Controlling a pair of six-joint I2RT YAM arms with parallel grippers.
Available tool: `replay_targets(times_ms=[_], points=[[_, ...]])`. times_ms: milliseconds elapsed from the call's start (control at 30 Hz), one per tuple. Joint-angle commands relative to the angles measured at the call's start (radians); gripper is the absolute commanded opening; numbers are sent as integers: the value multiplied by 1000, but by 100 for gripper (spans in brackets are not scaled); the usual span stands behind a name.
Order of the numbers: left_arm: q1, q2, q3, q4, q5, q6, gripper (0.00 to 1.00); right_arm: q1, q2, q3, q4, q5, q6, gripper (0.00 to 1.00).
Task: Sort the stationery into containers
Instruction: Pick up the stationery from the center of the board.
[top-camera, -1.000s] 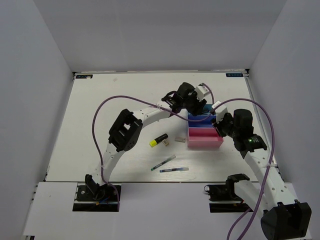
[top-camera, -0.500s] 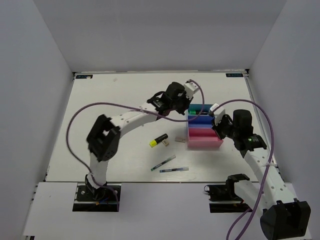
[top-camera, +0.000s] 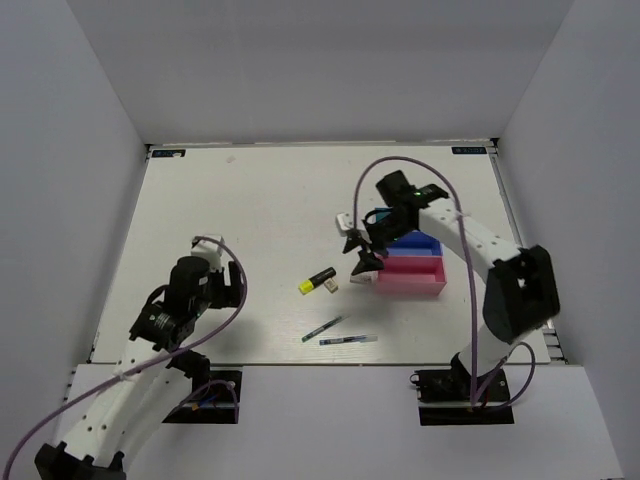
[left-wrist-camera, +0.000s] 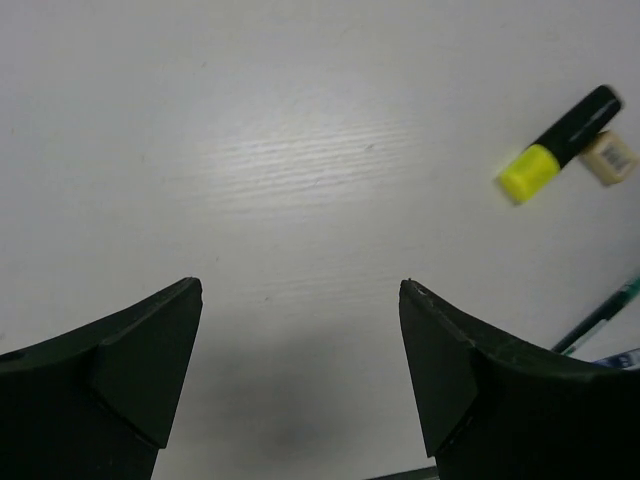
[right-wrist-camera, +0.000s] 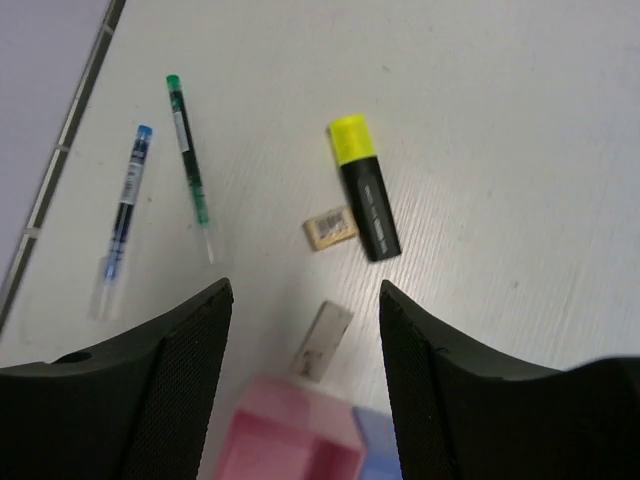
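**Room.** Plain pale grey walls close in the left, far and right sides. The white table shows a fine, faint grain and carries no marks that I can make out.

**Left.** My left hand hangs over the near-left part of the table. Its fingers are spread wide and grip nothing. Its wrist view shows mostly bare surface beneath it.

**Centre.**
- A short black-bodied highlighter with a yellow cap lies at a slant on the table.
- A small pale rectangular eraser lies just beside its black end.
- Nearer the front edge lie a thin green pen and a thin blue pen. They are close together but apart, and the blue one is nearer the edge.

**Right.**
- My right hand hangs over the table just left of the small plastic organiser of joined open bins. Its fingers are wide apart and hold nothing.
- A second pale eraser lies on the table below that hand, just off the corner of the pink bin.
- The pink bin faces the front edge and a darker blue bin sits behind it. My arm hides the rest of the organiser, so I cannot tell what the bins hold.
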Motion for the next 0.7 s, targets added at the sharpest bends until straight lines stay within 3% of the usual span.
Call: replay_targets(times_ms=[0,300,667], points=[[61,-104,-53,-70,29,-44,90,106,115,133,-106,66,-117,63],[103,-147,-51,-50,58,-23,90,284,365,313,19,228,23,57],[97,-205,-54,-50,61,-21,90,339,480,313,170,377,193,56]])
